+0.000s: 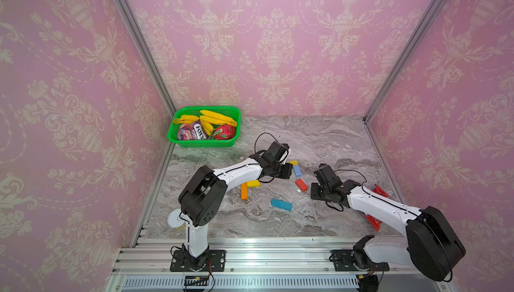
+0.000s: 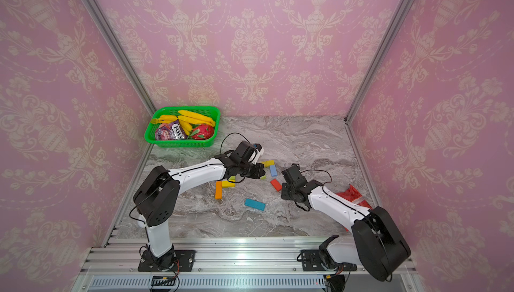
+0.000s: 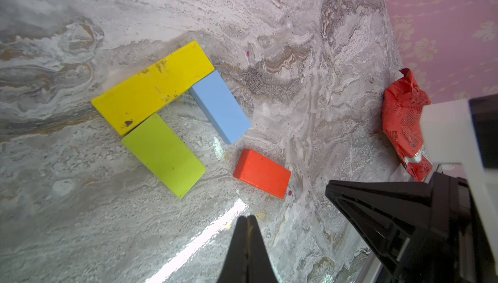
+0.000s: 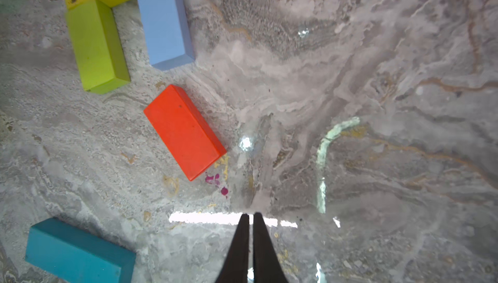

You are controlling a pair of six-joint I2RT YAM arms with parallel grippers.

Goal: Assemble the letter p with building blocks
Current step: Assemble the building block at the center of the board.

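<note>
A yellow block point(image 3: 152, 87), a lime green block point(image 3: 163, 155) and a light blue block point(image 3: 219, 106) lie flat, touching in a three-sided shape. A red block point(image 3: 262, 172) lies loose just off the light blue one's end. My left gripper point(image 3: 248, 217) is shut and empty over bare table a little short of the red block. My right gripper point(image 4: 251, 214) is also shut and empty, beside the red block point(image 4: 183, 132); a teal block point(image 4: 78, 252) lies further off. In both top views an orange block point(image 1: 244, 190) and a second yellow block point(image 1: 253, 183) lie under the left arm.
A green basket point(image 1: 204, 143) with bananas, a purple packet and a red fruit stands at the back left. A crumpled red snack packet point(image 1: 379, 192) lies by the right wall under the right arm. A white round object point(image 1: 175, 219) sits at the front left.
</note>
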